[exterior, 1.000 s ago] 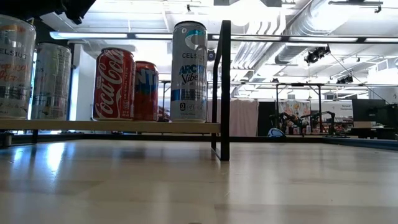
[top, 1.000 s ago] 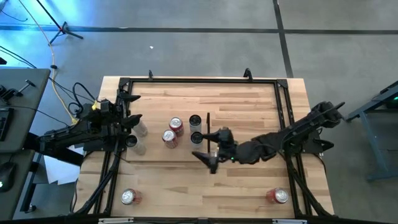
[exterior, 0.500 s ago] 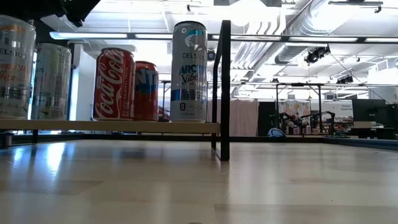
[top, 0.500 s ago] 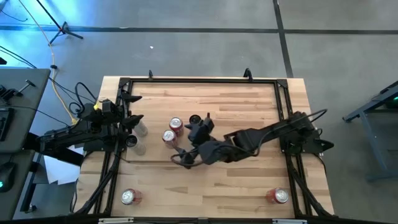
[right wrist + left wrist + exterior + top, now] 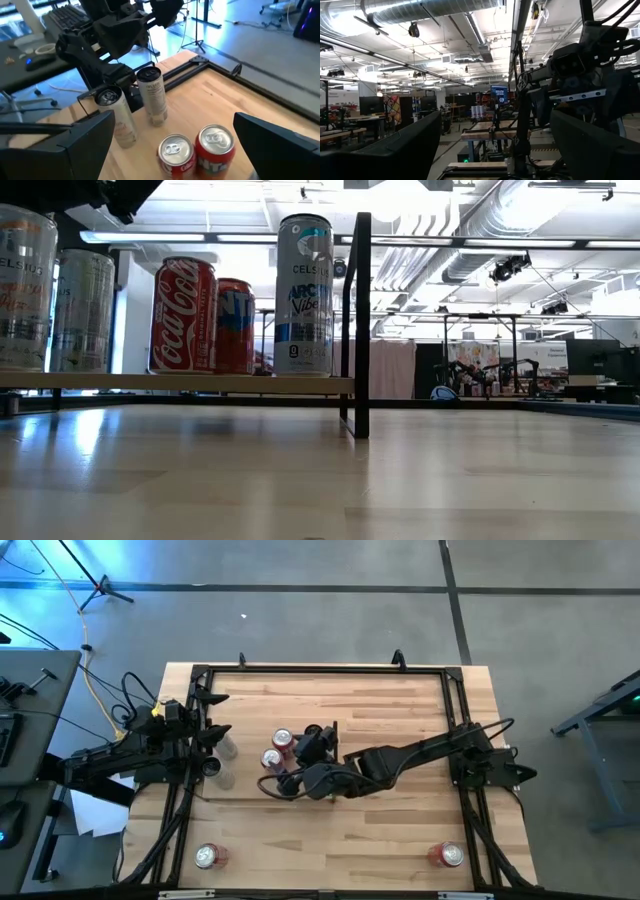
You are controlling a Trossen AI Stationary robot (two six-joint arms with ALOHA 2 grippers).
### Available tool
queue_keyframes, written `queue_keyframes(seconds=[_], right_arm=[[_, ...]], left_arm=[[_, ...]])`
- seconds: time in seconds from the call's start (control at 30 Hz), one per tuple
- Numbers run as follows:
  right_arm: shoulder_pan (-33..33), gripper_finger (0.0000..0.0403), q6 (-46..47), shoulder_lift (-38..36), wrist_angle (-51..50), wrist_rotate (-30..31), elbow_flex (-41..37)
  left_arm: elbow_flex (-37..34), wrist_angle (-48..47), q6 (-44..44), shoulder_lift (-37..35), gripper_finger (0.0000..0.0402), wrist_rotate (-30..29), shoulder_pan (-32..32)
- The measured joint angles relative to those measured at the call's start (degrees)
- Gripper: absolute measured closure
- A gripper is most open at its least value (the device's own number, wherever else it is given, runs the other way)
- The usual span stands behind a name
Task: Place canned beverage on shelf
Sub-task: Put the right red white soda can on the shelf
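Note:
The shelf (image 5: pixel 200 383) is a pale board on the table with a dark upright strip (image 5: pixel 362 320) along its right end. Several cans stand on it: a tall silver one (image 5: pixel 304 295), a red cola can (image 5: pixel 183 315), a red-and-blue can (image 5: pixel 236 326) and two slim silver cans (image 5: pixel 152 94) (image 5: pixel 118 116) at the left. My right gripper (image 5: pixel 273 784) hangs open above the two red cans (image 5: pixel 176 152) (image 5: pixel 216 144) and touches nothing. My left gripper (image 5: pixel 495 145) waits open at the table's left edge (image 5: pixel 212 736), pointing up into the room.
Two more red cans stand on the bare tabletop near the front edge, one at the left (image 5: pixel 207 857) and one at the right (image 5: pixel 448 856). A black metal frame (image 5: pixel 320 668) runs around the table. My right arm (image 5: pixel 400 756) stretches across the table's middle.
My right gripper has travelled toward the table's left edge, from over the upright strip to above the red cans on the shelf. It kept its height, tipped up from pointing steeply down, and stayed open. The cans have not moved.

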Motion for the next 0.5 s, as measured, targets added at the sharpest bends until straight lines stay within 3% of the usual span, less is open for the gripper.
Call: queue_keyframes(seconds=[0.2,0.5], right_arm=[[0.0,0.0009,-4.3,0.0,-1.6,-0.7,0.0],[-2.7,0.0009,11.9,0.0,3.2,-18.3,0.1]], left_arm=[[0.0,0.0,0.0,0.0,0.0055,0.0,0.0],[0.0,0.0,0.0,0.0,0.0055,0.0,0.0]])
